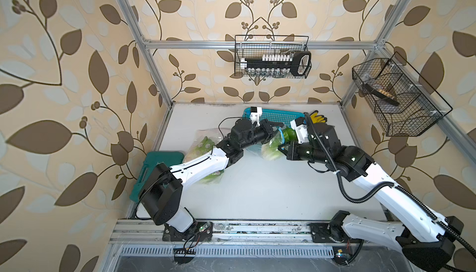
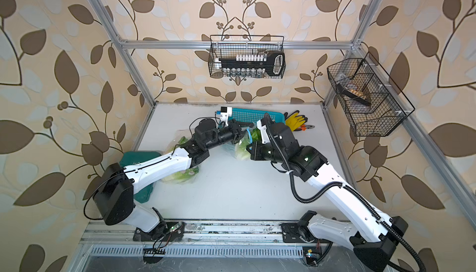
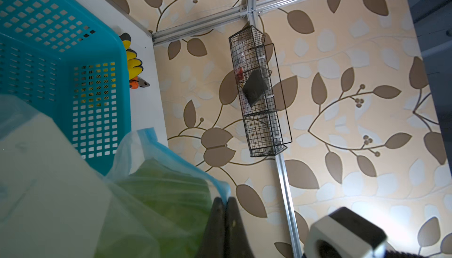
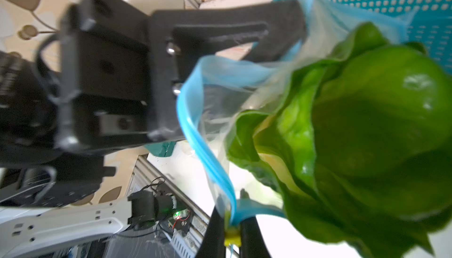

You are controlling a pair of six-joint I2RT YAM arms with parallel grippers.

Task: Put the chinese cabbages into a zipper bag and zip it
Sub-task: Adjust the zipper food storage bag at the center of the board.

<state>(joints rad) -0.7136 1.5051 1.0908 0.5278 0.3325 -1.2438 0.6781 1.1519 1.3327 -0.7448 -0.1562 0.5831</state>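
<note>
Angling inward — left claw point(image 3: 226, 202), right claw point(image 4: 233, 222) pinch bag point(image 1: 269, 148).

Top views are evenly bright and sharp, walls point(image 1: 64, 77) bowing toward frame edges; wrist views blur close up, with glare on the cabbage point(image 4: 415, 83).

Leaf-patterned wallpaper point(image 1: 64, 82), aluminium frame point(image 1: 193, 43)

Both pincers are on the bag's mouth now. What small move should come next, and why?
Probably draw the right pincer along the zipper bag rim toward the left pincer. It is shut at the yellow tab end and the mouth gapes, though cabbage leaves at the opening may obstruct.
</note>
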